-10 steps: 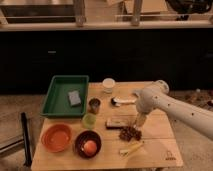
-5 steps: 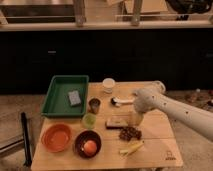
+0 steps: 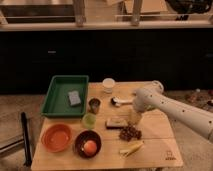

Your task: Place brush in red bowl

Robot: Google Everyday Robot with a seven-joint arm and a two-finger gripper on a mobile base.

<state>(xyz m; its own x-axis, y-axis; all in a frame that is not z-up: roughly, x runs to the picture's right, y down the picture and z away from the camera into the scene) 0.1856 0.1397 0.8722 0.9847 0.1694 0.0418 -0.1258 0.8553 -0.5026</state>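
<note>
The brush is a small flat block with a light top and a dark front edge, lying on the wooden table near its middle. The red bowl is a wide shallow orange-red bowl at the table's front left, with nothing in it. My gripper hangs from the white arm that reaches in from the right. It is low over the table, just to the right of the brush and very close to it. I cannot tell whether it touches the brush.
A dark brown bowl with an orange ball sits right of the red bowl. Behind are a green cup, metal cup, white cup, spoon and green tray with a grey block. A brown cluster and yellow pieces lie in front.
The gripper has moved a little to the left, closer to the brush. The brush and the bowls have not moved.
</note>
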